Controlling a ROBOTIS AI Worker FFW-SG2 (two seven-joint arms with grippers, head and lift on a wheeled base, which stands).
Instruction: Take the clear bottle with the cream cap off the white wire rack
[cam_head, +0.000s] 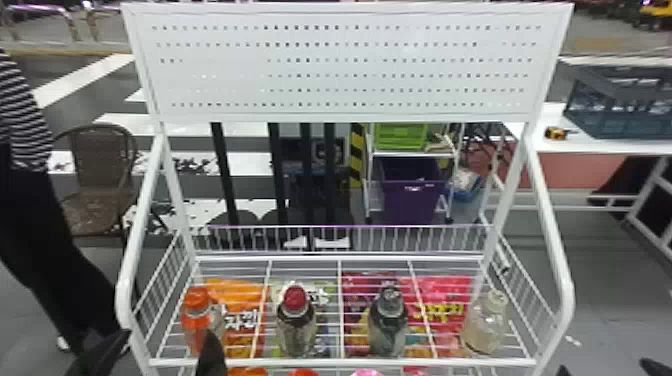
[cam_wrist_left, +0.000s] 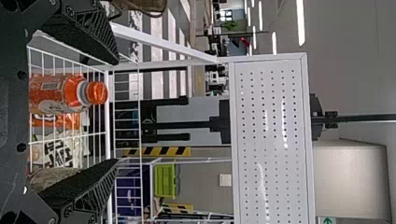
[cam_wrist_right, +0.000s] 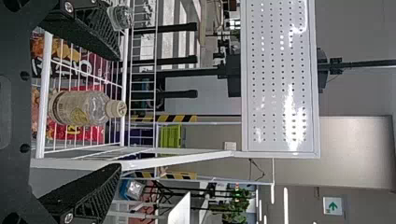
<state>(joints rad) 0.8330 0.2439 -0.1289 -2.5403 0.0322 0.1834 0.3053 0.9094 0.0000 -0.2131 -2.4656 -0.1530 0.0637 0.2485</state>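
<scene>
The clear bottle with the cream cap (cam_head: 485, 325) stands upright at the right end of the white wire rack (cam_head: 340, 362). My right gripper (cam_head: 607, 370) is at the bottom right edge in the head view, in front of and right of that bottle. In the right wrist view, the open right gripper (cam_wrist_right: 116, 112) has the clear bottle (cam_wrist_right: 84, 108) beyond its spread fingers, untouched. My left gripper (cam_head: 155, 352) is at the rack's front left corner. The left wrist view has the left gripper (cam_wrist_left: 116, 112) open, with an orange-capped bottle (cam_wrist_left: 60, 93) farther off.
Along the same shelf stand a red-capped bottle (cam_head: 296, 322) and a dark-capped bottle (cam_head: 388, 322). Snack bags (cam_head: 240, 320) lie below the wires. White side rails (cam_head: 555, 250) bound the rack, and a perforated panel (cam_head: 345, 65) rises behind.
</scene>
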